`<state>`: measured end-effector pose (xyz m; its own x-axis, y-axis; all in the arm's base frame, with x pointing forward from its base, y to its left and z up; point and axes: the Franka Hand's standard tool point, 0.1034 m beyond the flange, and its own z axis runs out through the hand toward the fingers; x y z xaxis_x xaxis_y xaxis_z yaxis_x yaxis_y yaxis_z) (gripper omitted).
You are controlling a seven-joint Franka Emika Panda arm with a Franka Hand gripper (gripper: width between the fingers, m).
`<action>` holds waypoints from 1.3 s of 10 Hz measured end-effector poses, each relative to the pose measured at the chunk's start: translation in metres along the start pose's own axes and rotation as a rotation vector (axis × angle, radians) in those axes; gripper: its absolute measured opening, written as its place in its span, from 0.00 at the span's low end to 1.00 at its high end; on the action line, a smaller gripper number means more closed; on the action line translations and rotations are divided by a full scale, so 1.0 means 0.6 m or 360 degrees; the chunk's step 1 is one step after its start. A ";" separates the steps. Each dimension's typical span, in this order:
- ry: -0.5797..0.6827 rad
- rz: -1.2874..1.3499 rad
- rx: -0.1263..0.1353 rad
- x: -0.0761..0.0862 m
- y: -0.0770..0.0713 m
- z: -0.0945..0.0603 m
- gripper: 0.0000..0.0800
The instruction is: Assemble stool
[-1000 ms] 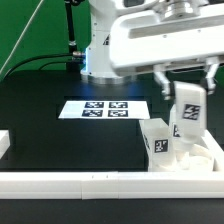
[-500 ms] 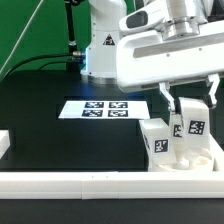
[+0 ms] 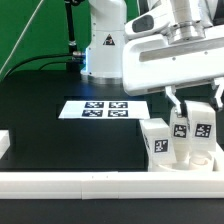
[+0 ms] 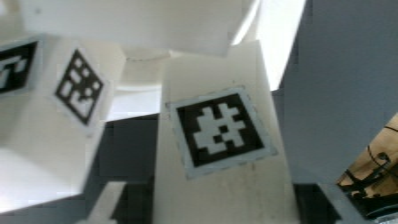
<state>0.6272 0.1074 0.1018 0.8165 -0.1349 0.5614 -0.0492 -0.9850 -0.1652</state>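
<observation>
white plastic seat disc (image 3: 190, 158) lies against the rail (image 3: 100, 182) with two legs (image 3: 156, 140) standing on it; the gripper (image 3: 192, 103), jaws closed around the third leg (image 3: 198, 130), sets it in.

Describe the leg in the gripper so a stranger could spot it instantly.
Find the seat disc by the white rail, at the exterior view's right. Three tagged legs stand there. The held leg is the rightmost, upright between the gripper fingers above the disc.
</observation>
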 end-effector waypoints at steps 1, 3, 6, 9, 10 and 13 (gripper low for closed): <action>-0.0004 0.0024 -0.0004 -0.002 -0.002 0.002 0.41; -0.0013 0.0031 -0.0008 -0.008 0.000 0.009 0.41; 0.0003 0.0035 -0.0015 -0.017 0.004 0.018 0.41; -0.0004 0.0038 -0.0017 -0.016 0.006 0.018 0.41; -0.0011 0.0040 -0.0019 -0.015 0.008 0.018 0.41; -0.0010 0.0040 -0.0019 -0.016 0.008 0.018 0.48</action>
<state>0.6254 0.1051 0.0871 0.8185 -0.1592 0.5520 -0.0766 -0.9825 -0.1697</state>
